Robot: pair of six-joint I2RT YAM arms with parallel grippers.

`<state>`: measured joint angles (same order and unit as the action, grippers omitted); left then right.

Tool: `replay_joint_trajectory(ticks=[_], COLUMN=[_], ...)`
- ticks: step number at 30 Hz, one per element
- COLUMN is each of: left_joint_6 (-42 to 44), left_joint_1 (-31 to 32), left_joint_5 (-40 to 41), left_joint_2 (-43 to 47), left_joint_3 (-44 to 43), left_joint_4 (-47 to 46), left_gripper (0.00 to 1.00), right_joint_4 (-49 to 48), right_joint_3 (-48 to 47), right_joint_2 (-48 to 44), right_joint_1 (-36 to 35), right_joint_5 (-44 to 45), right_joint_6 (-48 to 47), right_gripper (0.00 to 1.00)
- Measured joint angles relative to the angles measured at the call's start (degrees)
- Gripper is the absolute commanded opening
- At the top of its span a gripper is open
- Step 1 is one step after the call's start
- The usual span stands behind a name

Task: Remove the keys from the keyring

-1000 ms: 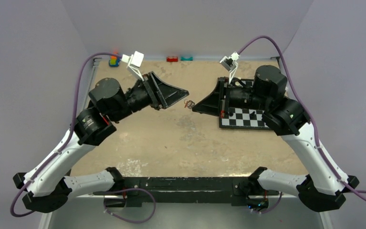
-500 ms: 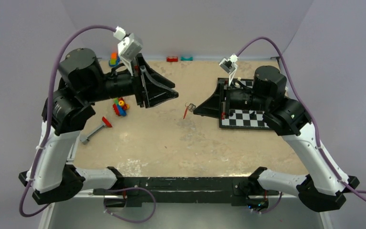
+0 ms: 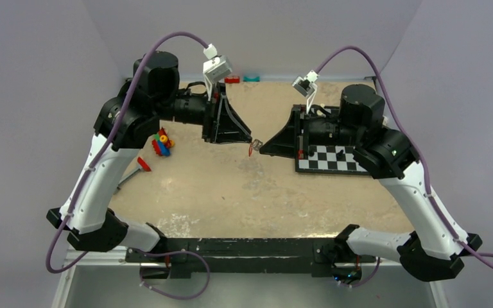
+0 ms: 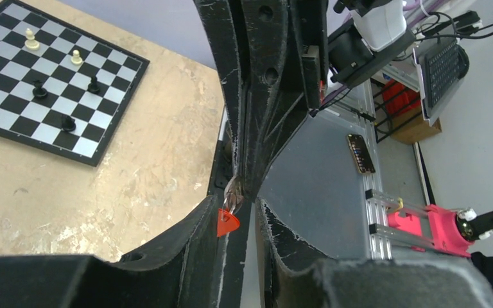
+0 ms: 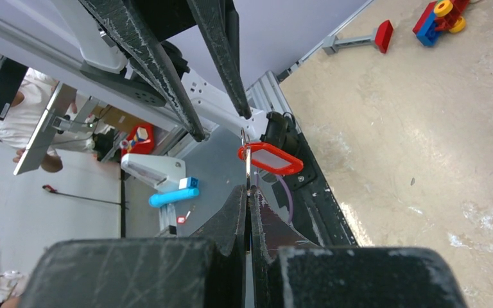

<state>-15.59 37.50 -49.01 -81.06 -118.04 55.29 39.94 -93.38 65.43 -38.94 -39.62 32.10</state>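
Tabletop (image 3: 231,192) of sandy matt board, scuffed and blotched pale towards the near edge; left gripper (image 3: 251,140) and right gripper (image 3: 260,150) in black matt plastic, their fingers (image 4: 135,269) scratched grey along the edges; keyring (image 4: 232,191) of thin, bright silvery metal wire; keys (image 5: 271,159) headed in smooth red plastic with a slight sheen; chessboard (image 3: 350,168), right, smooth black and white squares; toy bricks (image 3: 161,144), left, glossy coloured plastic; arm shells (image 3: 103,186) smooth white plastic; cables (image 3: 352,47) purple, rubbery.
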Motion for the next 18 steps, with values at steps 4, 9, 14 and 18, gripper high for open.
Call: replay_joint_trajectory(ticks=[4,9,14,18], left_joint_6=[0.26,1.27,1.70,1.68], left_joint_1=[0.00,-0.02,-0.02,-0.02], left_joint_5=[-1.49,-1.75,-1.40,-1.18], left_joint_2=[0.04,-0.07,-0.44,-1.14], left_joint_3=[-0.02,-0.98,-1.44,-1.44], left_joint_4=[0.24,1.70,2.25,2.25], left_gripper=[0.30,0.29,0.26,0.23], right_joint_4=[0.04,0.07,0.07,0.04], right_joint_3=[-0.15,-0.28,-0.46,-0.46], right_joint_2=[0.22,0.22,0.35,0.55], right_joint_1=[0.00,0.00,0.00,0.00], right_joint_5=[-0.22,-0.39,-0.44,-0.44], right_joint_6=[-0.04,-0.04,-0.04,-0.04], right_gripper=[0.00,0.00,0.00,0.00])
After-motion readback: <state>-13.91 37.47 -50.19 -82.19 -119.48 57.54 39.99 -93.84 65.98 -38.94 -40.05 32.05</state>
